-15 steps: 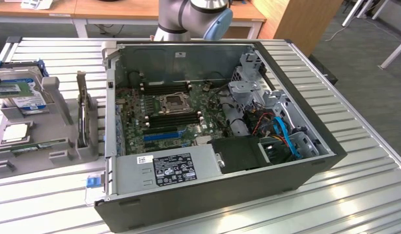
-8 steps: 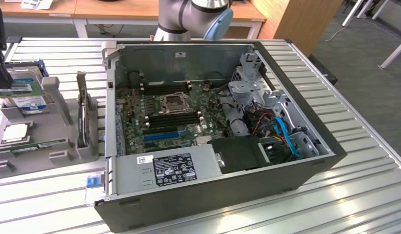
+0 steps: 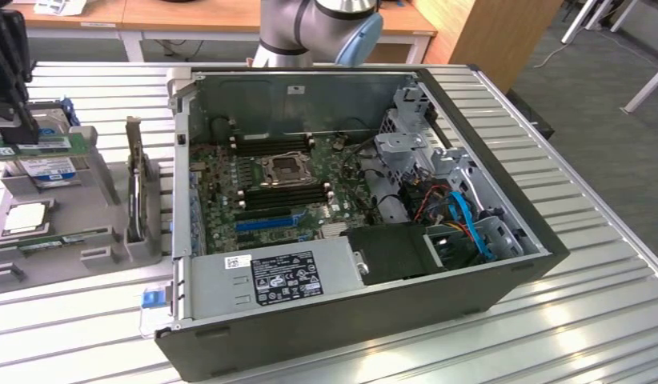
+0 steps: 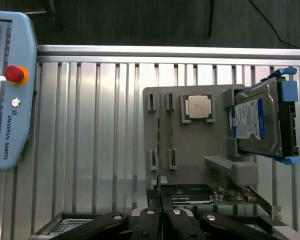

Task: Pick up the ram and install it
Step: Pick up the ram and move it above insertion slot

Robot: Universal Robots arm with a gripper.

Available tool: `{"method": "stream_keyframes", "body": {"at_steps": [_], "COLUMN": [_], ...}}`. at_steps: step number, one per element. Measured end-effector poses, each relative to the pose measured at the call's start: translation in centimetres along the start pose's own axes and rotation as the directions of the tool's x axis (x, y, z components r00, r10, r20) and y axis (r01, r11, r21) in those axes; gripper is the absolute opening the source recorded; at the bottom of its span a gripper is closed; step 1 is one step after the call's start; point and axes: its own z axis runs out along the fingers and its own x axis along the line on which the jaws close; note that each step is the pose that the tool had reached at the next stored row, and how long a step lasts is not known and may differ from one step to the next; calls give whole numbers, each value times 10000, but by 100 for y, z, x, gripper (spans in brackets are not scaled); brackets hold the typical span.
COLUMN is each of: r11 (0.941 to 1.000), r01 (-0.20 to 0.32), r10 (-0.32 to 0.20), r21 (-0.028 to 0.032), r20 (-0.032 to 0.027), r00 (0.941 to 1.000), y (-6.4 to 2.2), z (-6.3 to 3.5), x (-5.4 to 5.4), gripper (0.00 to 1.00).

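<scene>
ram [image 4: 159, 140]: two green sticks on edge, one in the claw, the other in the grey tray [image 4: 190, 150].
axis: lengthwise straight out from the claw's tips; one stick is in line with the seam between them.
claw [image 4: 162, 212]: pinched narrow, holding one of the sticks.
tray: at nine o'clock of the computer case [image 3: 307, 344] in the exterior view, on the bench [image 3: 585, 320].
counts: two sticks, one processor [image 4: 199, 106], one hard drive [image 4: 257, 122], one arm.

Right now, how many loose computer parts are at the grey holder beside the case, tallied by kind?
Ram sticks: 2 (the ram in the gripper; a second stick in the holder)
Processor: 1
Hard drive: 1
Expansion card: 1
Total: 5
</scene>
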Motion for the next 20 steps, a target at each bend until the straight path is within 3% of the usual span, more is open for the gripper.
{"method": "stream_keyframes", "body": {"at_steps": [4, 5, 7, 20], "r11": [10000, 10000, 10000, 10000], "r01": [-1, 0, 0, 0], "r10": [1, 0, 0, 0], "r21": [-12, -30, -50, -98], "r20": [0, 0, 0, -1], "r00": [10000, 10000, 10000, 10000], "y": [-87, -228, -377, -651], "z": [-6, -17, -27, -47], "x": [-1, -2, -4, -6], "gripper": [12, 12, 12, 12]}}
